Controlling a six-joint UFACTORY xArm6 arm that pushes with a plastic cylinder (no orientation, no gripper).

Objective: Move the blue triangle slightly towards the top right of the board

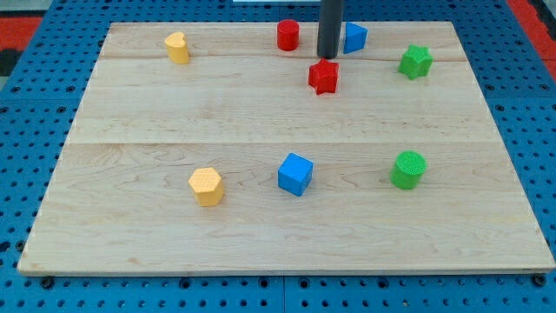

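While the rod's tip [328, 56] rests just left of the blue triangle [354, 36] at the far edge, the push appears unfinished; no fingers exist.

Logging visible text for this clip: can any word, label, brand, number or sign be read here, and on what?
None can be read.
The wooden board shows only grain.
The blocks, such as the blue triangle, red star and blue cube, have plain faces.
My tip and its dark rod carry no marking.
The blue pegboard shows only holes.
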